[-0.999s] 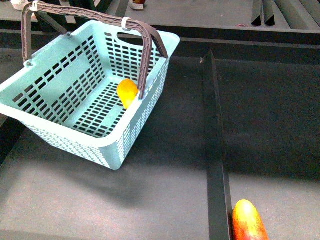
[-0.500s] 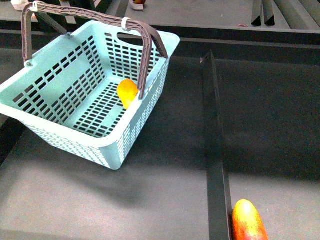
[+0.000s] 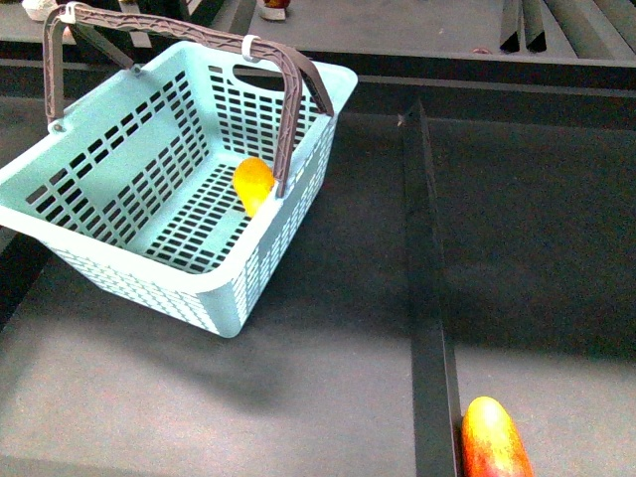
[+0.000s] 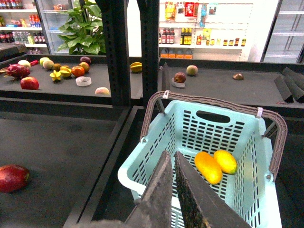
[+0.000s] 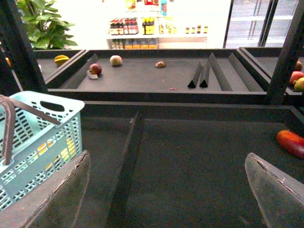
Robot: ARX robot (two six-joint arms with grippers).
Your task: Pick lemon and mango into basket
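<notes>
The pale teal basket (image 3: 224, 298) stands at the left of the dark shelf. In the left wrist view the basket (image 4: 142, 168) holds an orange-yellow mango (image 4: 208, 167) and a yellow lemon (image 4: 225, 161) lying side by side on its slotted floor. The front view shows only one yellow-orange fruit (image 3: 253, 184) inside, by the brown handle (image 3: 290, 119). My left gripper (image 4: 171, 154) is shut and empty, hovering above the basket's near rim. Over bare shelf to the basket's right, my right gripper (image 5: 167, 156) is open with nothing between its fingers. Neither arm shows in the front view.
A red-yellow fruit (image 3: 494, 442) lies at the front edge, against a black divider (image 3: 427, 298) that splits the shelf. A red fruit (image 5: 290, 142) lies at the right wrist view's edge, another (image 4: 13, 176) beyond the left gripper. Farther shelves carry assorted fruit (image 4: 61, 71).
</notes>
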